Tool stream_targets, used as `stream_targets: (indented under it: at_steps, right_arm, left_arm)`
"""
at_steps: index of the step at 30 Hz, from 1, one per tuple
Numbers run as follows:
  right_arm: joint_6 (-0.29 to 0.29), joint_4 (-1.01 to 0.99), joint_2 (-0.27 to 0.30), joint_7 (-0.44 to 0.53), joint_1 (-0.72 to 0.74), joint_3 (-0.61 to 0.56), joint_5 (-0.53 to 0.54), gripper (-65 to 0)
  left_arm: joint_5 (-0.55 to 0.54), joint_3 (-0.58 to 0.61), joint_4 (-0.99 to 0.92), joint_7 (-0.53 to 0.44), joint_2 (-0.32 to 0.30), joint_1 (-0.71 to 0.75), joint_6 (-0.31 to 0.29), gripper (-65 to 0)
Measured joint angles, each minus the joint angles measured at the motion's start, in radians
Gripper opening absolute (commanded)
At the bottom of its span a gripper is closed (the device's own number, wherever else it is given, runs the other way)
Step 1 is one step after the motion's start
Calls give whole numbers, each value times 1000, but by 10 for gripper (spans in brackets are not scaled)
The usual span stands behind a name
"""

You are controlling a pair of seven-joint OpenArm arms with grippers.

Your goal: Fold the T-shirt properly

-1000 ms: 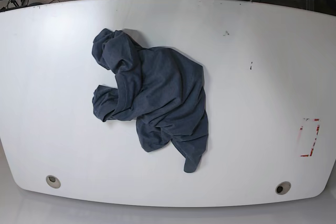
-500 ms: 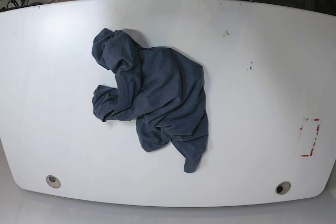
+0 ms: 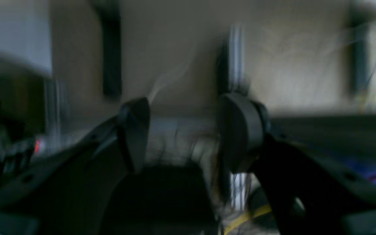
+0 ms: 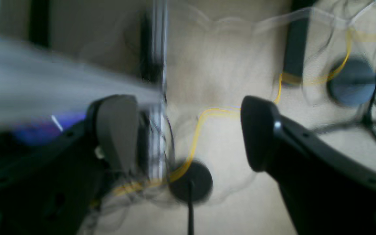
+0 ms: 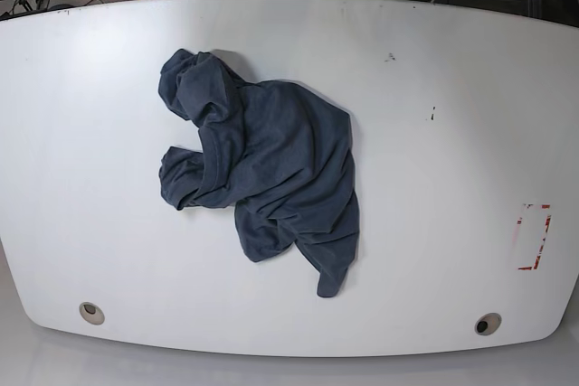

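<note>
Crumpled dark slate-blue cotton T-shirt (image 5: 262, 174) lying left of centre on the white oval table (image 5: 434, 178), untouched. Best to spread flat first, taking hem and shoulder edges well apart. Bare tabletop all round, widest to the right. Left gripper (image 3: 184, 130) gaping, empty; right gripper (image 4: 188, 133) likewise spread wide, both facing floor.

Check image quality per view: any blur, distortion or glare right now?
Base view: sharp, evenly lit, slight fisheye bowing of the white table; T-shirt crisp with soft shadows. Left wrist view: heavy motion blur, dim; left end effector open, background smeared. Right wrist view: blurred too, brighter; right end effector open over floor cables.
</note>
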Motion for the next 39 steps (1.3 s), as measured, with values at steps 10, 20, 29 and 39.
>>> stream_targets:
  at_steps: [10,20,29,39]
  right_arm:
    - [13,78,-16,-18,10,-30,-27,-184]
    - [68,168,-45,-26,-7,-26,27,-184]
    - [82,198,-46,-33,-19,-28,23,-183]
    - [48,202,-46,-25,13,-34,16,-183]
  left_arm:
    - [2,-10,55,15,2,0,4,-316]
    - [0,-18,149,25,3,-2,3,-314]
    - [-7,-22,217,34,0,0,3,-312]
    - [-21,-44,221,34,-3,-51,0,-312]
